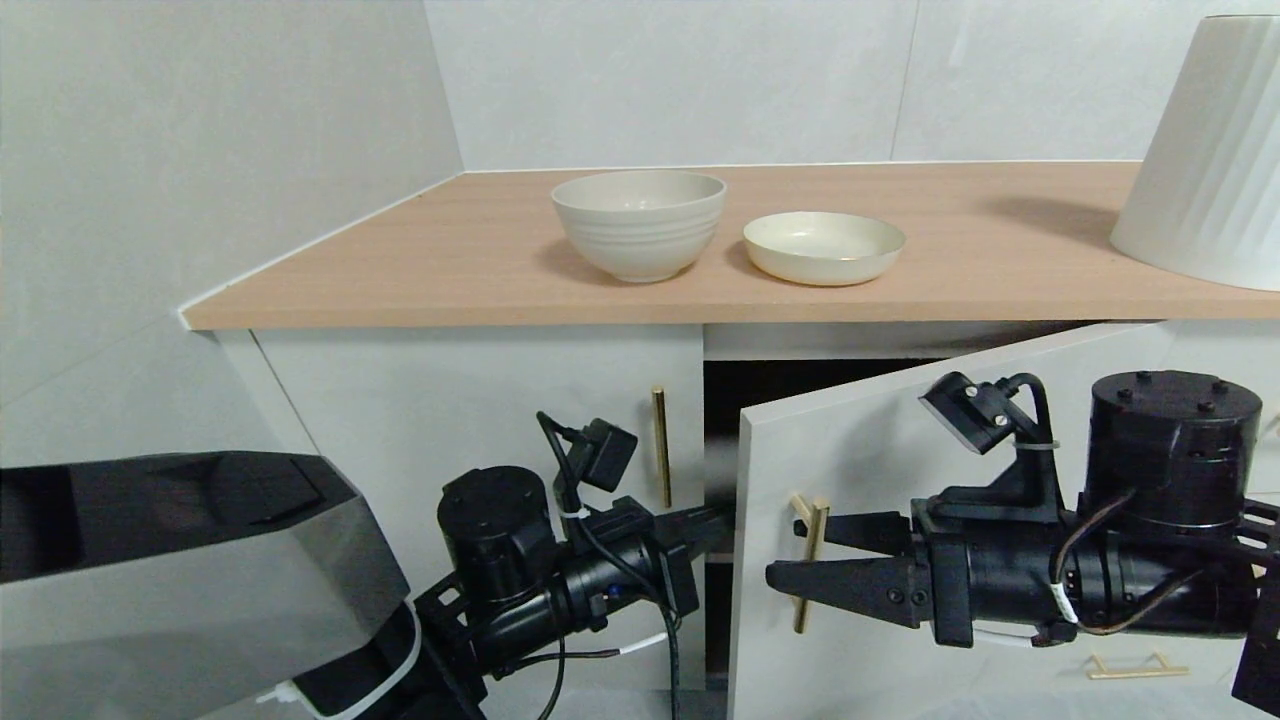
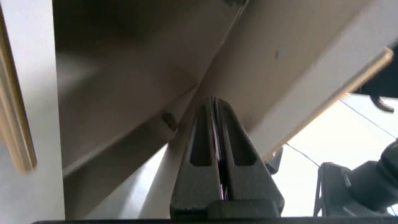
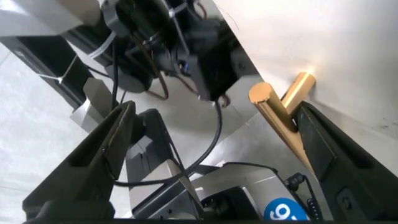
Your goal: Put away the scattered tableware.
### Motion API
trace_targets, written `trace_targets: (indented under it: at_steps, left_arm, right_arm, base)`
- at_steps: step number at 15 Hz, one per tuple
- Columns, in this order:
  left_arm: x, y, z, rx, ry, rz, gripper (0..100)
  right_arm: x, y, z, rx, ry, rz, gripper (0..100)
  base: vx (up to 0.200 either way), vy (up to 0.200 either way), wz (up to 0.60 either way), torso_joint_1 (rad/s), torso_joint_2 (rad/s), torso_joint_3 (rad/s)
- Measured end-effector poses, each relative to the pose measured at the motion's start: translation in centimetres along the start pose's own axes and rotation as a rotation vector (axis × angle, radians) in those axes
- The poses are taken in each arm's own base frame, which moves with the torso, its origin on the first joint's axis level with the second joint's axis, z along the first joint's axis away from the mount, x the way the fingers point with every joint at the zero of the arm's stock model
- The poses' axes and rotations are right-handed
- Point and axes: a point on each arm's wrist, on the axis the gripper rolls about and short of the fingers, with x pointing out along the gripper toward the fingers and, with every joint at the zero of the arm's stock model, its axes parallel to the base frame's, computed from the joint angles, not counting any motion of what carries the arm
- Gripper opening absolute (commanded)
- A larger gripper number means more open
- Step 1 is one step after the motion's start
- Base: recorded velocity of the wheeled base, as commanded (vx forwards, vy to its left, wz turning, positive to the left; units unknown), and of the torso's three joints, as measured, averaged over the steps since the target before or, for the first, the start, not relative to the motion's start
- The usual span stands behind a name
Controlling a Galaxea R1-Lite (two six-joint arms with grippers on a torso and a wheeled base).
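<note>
Nearest the head camera, the black right hand (image 1: 800,552) sits at the slim brass bar handle (image 1: 818,522) of the half-open white cabinet door (image 1: 880,450). Its 2 fingers are spread wide, with the handle just beside 1 of them and nothing clamped. The black left hand (image 1: 712,520) points into the dark gap between that door and the closed white cabinet door (image 1: 450,420) beside it. Its fingers are pressed together and hold nothing.

The tableware is up above. A cream ribbed ceramic bowl (image 1: 640,225) and a shallow cream ceramic dish (image 1: 823,247) stand upright on the light wooden desk (image 1: 400,270), near each other but not touching, and neither hand is near them. A white pleated lampshade (image 1: 1210,150) stands farther to the right.

The step in hand looks like opening the cupboard, so no piece has been stored yet. The risks follow from that:
- With its fingers this far apart, the right hand may slide off the thin handle if it pulls.
- The swinging door could strike or trap the left hand in the gap.
- Later, the glazed bowl may slip in a grasp.
- A wide reach for either piece could knock its neighbour.
</note>
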Motion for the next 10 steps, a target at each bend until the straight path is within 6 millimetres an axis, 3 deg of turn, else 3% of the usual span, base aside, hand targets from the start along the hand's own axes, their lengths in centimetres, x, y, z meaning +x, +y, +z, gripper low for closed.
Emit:
trace_targets:
  at_steps: [8,10]
  left_arm:
    - [2.0,-0.4,0.8,0.047,-0.043,-0.052,0]
    - [2.5,0.0,0.4,0.132,0.027,-0.022,0]
  right_arm:
    - [-3.3,0.2,-1.7,0.011,-0.011,-0.067,100]
    - [-4.3,0.4,-2.7,-0.09,-0.019,-0.153,100]
  base:
    - [0.0,0.0,0.0,0.0,0.0,0.0]
    - [0.0,0.0,0.0,0.0,0.0,0.0]
